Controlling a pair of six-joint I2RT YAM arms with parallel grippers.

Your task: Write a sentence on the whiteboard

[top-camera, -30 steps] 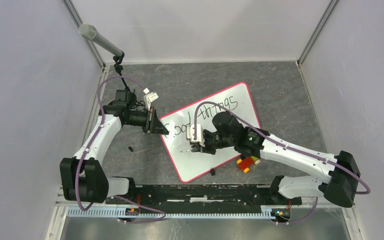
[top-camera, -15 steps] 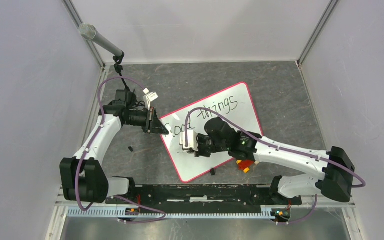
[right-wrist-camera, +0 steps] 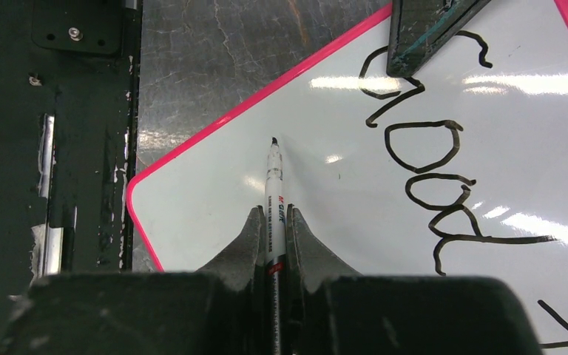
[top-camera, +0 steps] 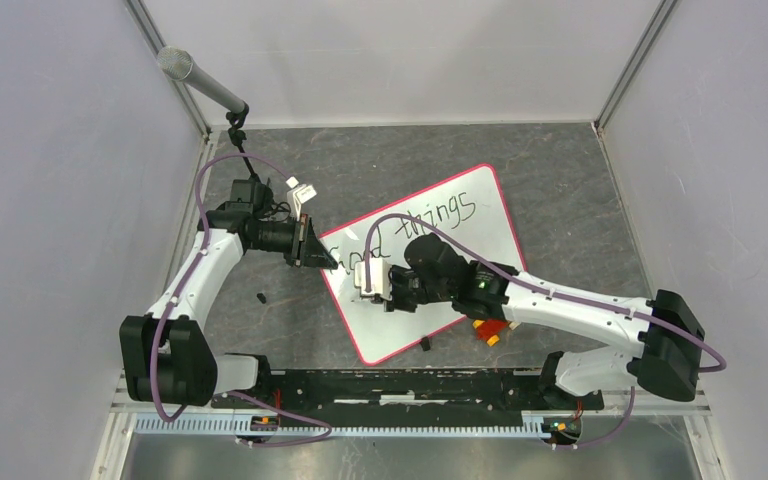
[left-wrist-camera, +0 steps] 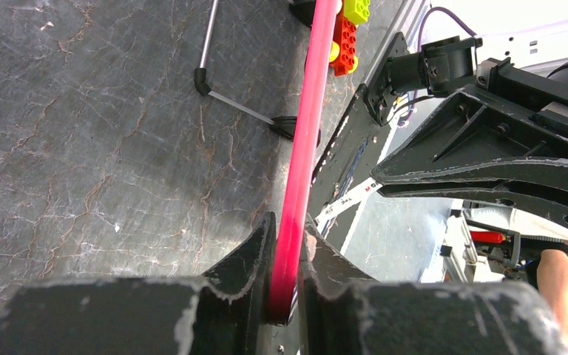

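Observation:
The whiteboard [top-camera: 490,228] is held tilted above the dark table, white with a red-pink rim. The sentence [top-camera: 442,211] reads "Good things" in one black line; my right arm hides part of "Good" from above. My left gripper [top-camera: 324,261] is shut on the board's left rim [left-wrist-camera: 305,140], with jaws on either side [left-wrist-camera: 287,248]. My right gripper [top-camera: 373,285] is shut on a white marker [right-wrist-camera: 274,188]. It holds the marker tip over blank board [right-wrist-camera: 214,185] below "Good" [right-wrist-camera: 429,170], near the lower-left corner. I cannot tell whether the tip touches.
Red and yellow toy bricks [top-camera: 493,328] lie by the board's near right edge, also in the left wrist view [left-wrist-camera: 346,29]. A small black piece [top-camera: 260,297] lies left of the board, another [top-camera: 427,345] at its near edge. A microphone [top-camera: 200,82] stands far left.
My right gripper has moved only slightly left with the marker. My left arm and the board have not moved.

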